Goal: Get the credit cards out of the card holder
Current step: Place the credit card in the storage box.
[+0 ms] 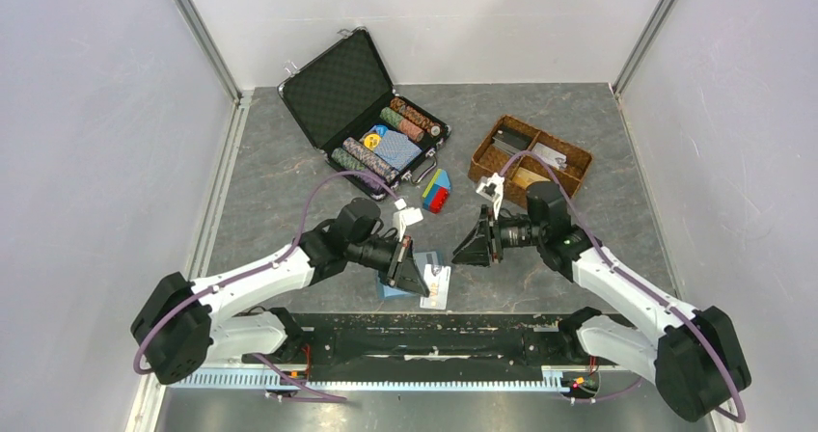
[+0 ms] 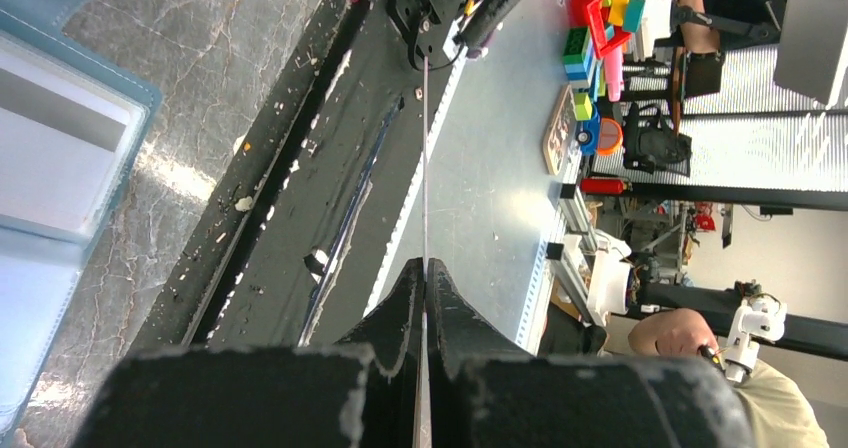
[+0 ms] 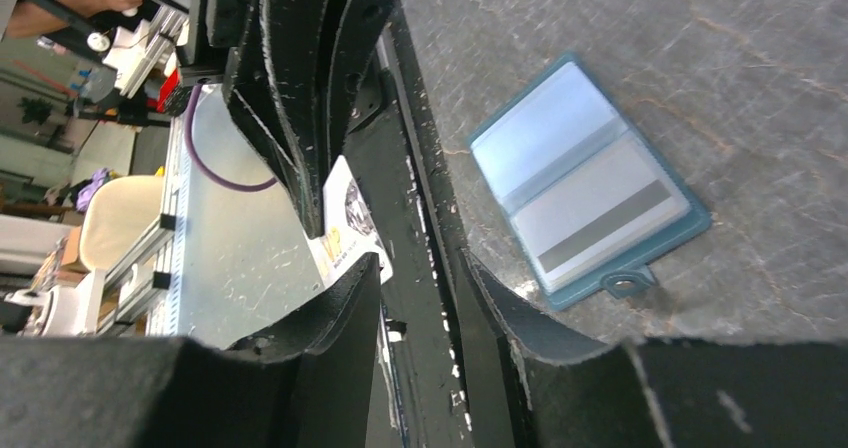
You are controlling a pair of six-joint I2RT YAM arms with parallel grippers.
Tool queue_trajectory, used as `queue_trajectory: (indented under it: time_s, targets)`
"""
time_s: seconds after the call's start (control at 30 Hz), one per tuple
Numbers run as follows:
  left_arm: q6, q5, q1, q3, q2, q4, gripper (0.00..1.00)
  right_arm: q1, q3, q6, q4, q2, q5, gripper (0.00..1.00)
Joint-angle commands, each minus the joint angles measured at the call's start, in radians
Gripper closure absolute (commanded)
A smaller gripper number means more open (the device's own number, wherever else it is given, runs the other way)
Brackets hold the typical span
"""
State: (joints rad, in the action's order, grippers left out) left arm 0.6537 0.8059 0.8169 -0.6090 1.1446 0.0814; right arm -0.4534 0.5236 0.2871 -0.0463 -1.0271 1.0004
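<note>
Near the front edge of the tabletop [image 1: 289, 191], the wallet [image 3: 560, 138] lay open, a grey card [image 3: 600, 218] in its pocket. The left gripper [image 2: 425, 273] pinched one card [image 3: 345, 230] edgewise, clear of the wallet. The right gripper [image 3: 420, 263] stood half open and empty, probably ready to receive it.
</note>
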Motion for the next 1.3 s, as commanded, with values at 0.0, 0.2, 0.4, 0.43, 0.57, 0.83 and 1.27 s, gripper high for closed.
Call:
queue_trajectory:
  time_s: [0.0,0.2,0.4,0.43,0.57,0.83,1.27]
  targets:
    - [-0.058,0.061,0.014,-0.036,0.018,0.017,0.98,-0.030,0.049,-0.010,-0.025,-0.032,0.051,0.63]
    - [-0.052,0.062,0.016,-0.032,0.018,0.011,0.98,-0.098,0.037,0.035,-0.117,-0.067,0.055,0.65]
    - [-0.048,0.064,0.016,-0.032,0.033,0.010,0.98,-0.121,-0.007,0.111,-0.241,-0.074,0.070,0.71]
    - [-0.048,0.064,0.016,-0.032,0.034,0.009,0.98,-0.123,-0.008,0.111,-0.243,-0.076,0.071,0.73]
    - [-0.047,0.068,0.016,-0.033,0.036,0.008,0.98,-0.129,-0.013,0.101,-0.240,-0.090,0.075,0.69]
    - [-0.042,0.073,0.015,-0.036,0.043,-0.003,0.98,-0.138,0.003,0.078,-0.216,-0.117,0.079,0.64]
    - [-0.033,0.083,0.016,-0.033,0.062,-0.033,0.98,-0.163,-0.017,0.012,-0.180,-0.130,0.079,0.65]
